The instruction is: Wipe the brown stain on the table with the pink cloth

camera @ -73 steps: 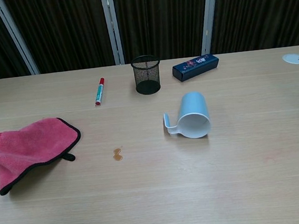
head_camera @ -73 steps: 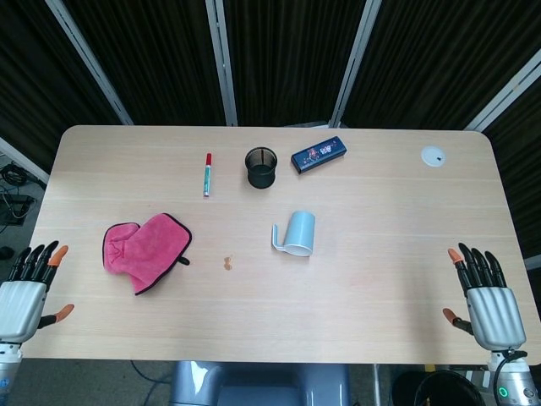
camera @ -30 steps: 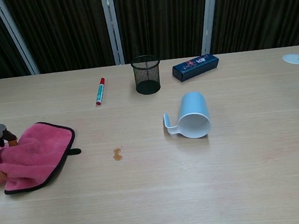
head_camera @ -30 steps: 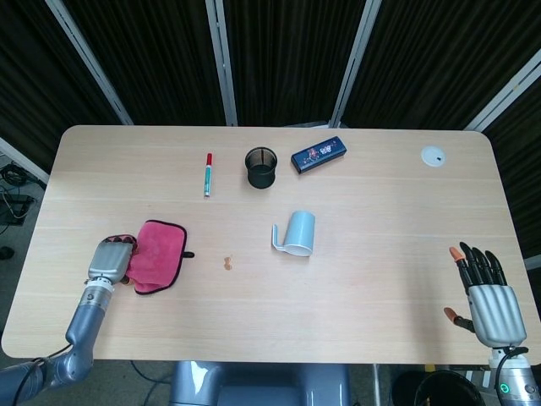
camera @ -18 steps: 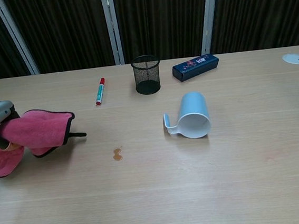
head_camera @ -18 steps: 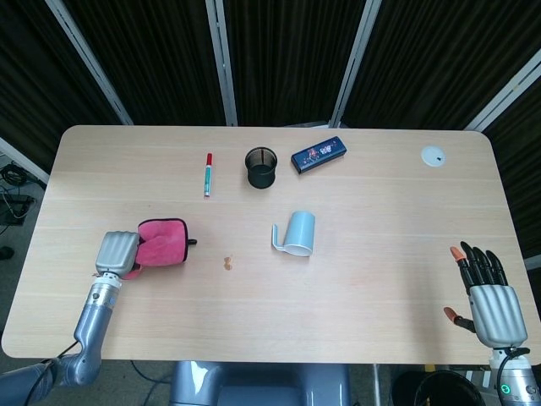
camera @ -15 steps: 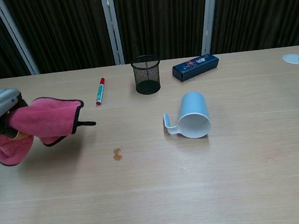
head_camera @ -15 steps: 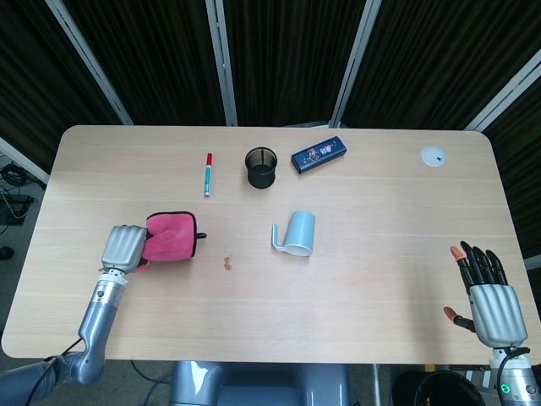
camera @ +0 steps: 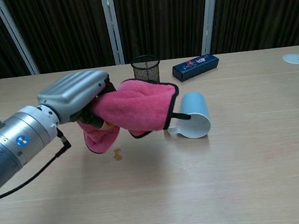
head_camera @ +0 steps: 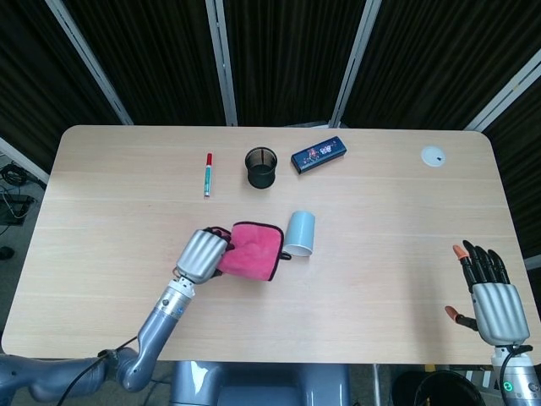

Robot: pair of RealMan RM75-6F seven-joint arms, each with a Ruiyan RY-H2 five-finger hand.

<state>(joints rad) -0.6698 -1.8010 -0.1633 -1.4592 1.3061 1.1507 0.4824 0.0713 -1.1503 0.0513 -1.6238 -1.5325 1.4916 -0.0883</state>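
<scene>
My left hand grips the pink cloth and holds it in the air above the middle of the table. The cloth hangs out to the right of the hand, black-edged, with its loop near the mug. The small brown stain shows on the wood just below the cloth in the chest view; in the head view the cloth hides it. My right hand hovers off the table's near right corner, fingers spread, holding nothing.
A pale blue mug lies on its side right of the cloth. Behind stand a black mesh pen cup, a red-green marker, a dark blue box and a white disc.
My left hand took hold of the cloth at the table's left side, lifted it, and carried it right, so it now hangs over the stain beside the mug. The right hand stayed put.
</scene>
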